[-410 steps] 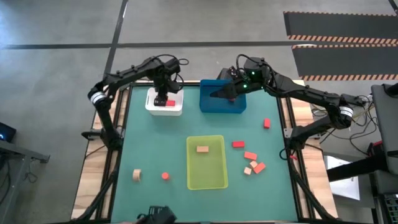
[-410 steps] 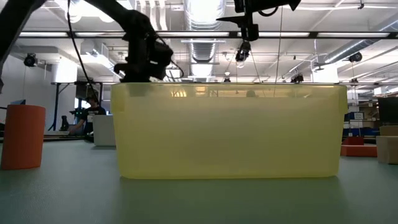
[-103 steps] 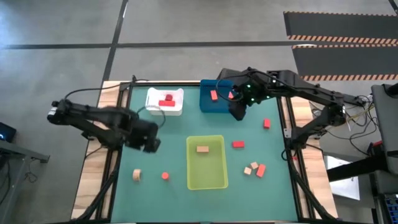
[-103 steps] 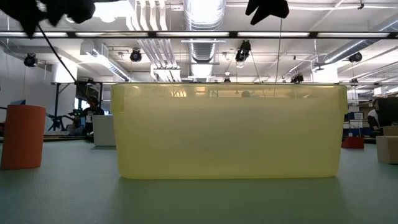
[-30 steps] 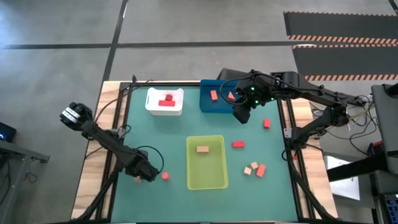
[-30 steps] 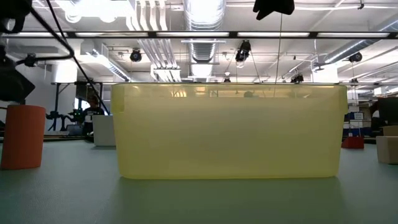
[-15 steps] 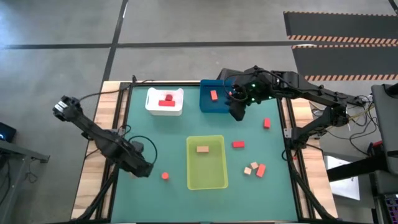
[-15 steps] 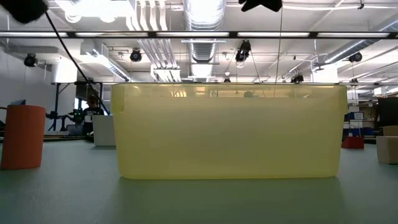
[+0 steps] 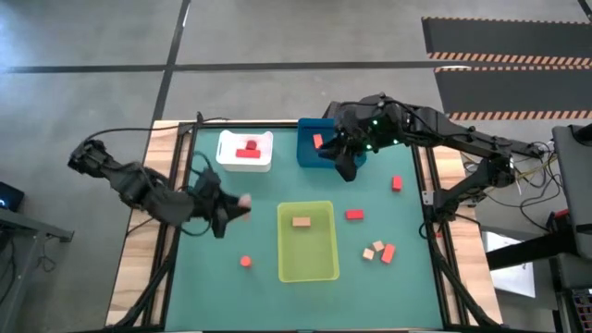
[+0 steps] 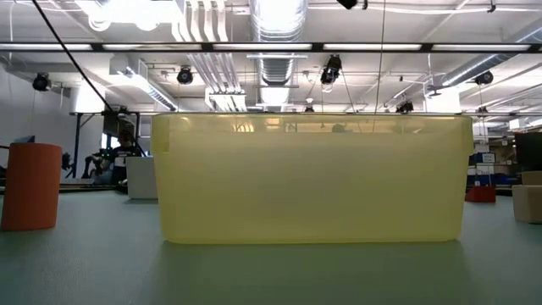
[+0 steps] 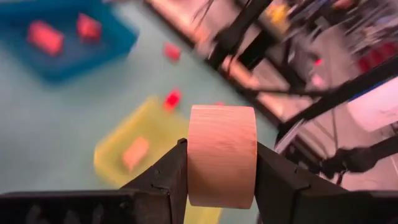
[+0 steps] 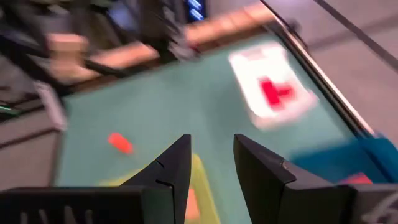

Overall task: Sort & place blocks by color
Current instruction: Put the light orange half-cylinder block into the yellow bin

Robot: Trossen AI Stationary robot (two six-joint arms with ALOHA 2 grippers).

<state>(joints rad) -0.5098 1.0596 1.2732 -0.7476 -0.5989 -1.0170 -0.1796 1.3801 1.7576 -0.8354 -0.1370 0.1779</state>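
My left gripper [image 9: 240,203] hovers above the green table, just left of the yellow-green bin [image 9: 306,268], and is shut on a pale tan rounded block [image 11: 222,155]. My right gripper [image 12: 211,168] is open and empty; it hangs over the near right corner of the blue bin [image 9: 314,157], which holds coral blocks [image 9: 318,141]. The white bin [image 9: 245,162] holds deep red blocks [image 9: 247,151]. A tan block [image 9: 301,222] lies in the yellow-green bin. Loose on the table are an orange-red block [image 9: 245,261], two red ones [image 9: 354,215] [image 9: 396,183] and a small cluster [image 9: 377,249]. My left gripper pinches the tan block between its two fingers [image 11: 168,180], which press on its opposite sides [image 11: 194,168]. The block is lifted clear of the table and stands out beyond the fingertips.
The yellow-green bin's wall [image 10: 312,178] fills the middle of the low view, with the orange-red block [image 10: 30,186] to its left. Wooden table edges [image 9: 148,268] frame the green mat. Bare mat lies between the white bin and the yellow-green bin.
My left gripper has shut on the tan block at the table's near left, lifted it clear, and carried it up, toward the far edge and rightward toward the yellow-green bin. My right gripper has drifted slightly toward the blue bin.
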